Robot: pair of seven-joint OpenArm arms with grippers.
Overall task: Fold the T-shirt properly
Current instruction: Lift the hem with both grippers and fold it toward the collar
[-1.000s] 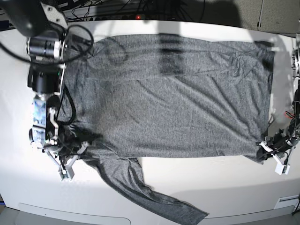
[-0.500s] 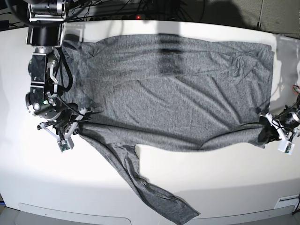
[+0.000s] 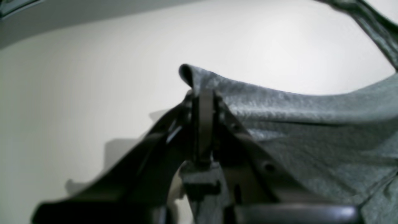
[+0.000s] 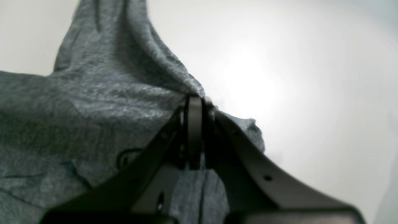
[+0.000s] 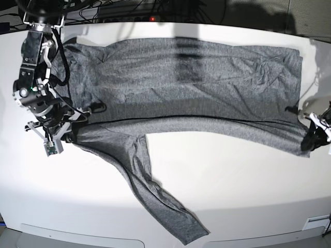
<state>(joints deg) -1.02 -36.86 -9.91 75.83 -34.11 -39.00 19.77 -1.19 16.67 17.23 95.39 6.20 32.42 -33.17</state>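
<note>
The T-shirt (image 5: 196, 88) lies flat on the white surface (image 5: 232, 191), long side running left to right, one sleeve trailing toward the near edge. The right gripper (image 5: 66, 129) and left gripper (image 5: 312, 135) each have fingers clamped on its near edge, lifting it. Next, I think, carry that edge across to the far side.

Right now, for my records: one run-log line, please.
phase: lengthwise fold | left gripper: shut on T-shirt hem | right gripper: shut on T-shirt shoulder | sleeve: trailing

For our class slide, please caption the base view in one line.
Both grippers, left and right, pinch the grey shirt's near edge above the white table.
</note>
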